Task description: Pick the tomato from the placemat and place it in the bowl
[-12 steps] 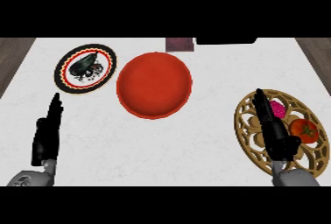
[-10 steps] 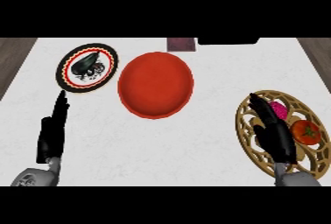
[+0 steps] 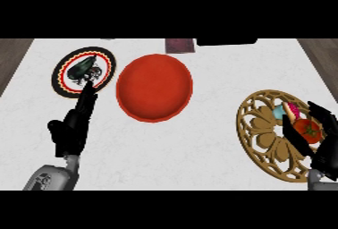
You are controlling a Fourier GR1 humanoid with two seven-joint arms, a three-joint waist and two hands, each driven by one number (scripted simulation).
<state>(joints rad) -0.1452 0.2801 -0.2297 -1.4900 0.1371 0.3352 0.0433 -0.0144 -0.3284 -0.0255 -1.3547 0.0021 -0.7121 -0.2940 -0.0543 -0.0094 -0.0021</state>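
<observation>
Tomato (image 3: 308, 130) sitting on gold openwork placemat (image 3: 264, 138), far right; right hand (image 3: 315, 144) spreading wide around it, not yet closing; curl only once centred; red bowl (image 3: 154, 87) waiting well left; left hand (image 3: 74, 127) resting, fingers straight.
</observation>
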